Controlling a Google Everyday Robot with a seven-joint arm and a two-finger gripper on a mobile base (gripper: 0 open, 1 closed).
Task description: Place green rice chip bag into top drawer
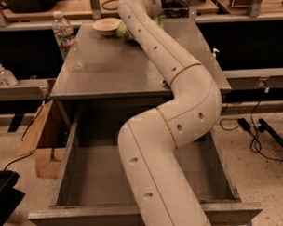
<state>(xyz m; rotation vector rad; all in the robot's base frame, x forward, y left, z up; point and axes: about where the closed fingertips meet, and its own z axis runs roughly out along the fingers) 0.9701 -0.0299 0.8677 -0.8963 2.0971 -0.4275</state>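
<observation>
Top drawer [89,213] is pulled out and we see bare grey floor; the bowl's [106,26] contents aren't visible. Green rice chip bag [123,30] is beside the bowl, only bright green slivers showing behind the arm. Gripper [149,3] is by the bag, and we can't tell its state.

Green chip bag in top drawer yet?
No: the green rice chip bag is beside the bowl, with the gripper hidden behind the arm there.

Matt top drawer [94,174], smooth arm [180,81] hiding gripper
</observation>
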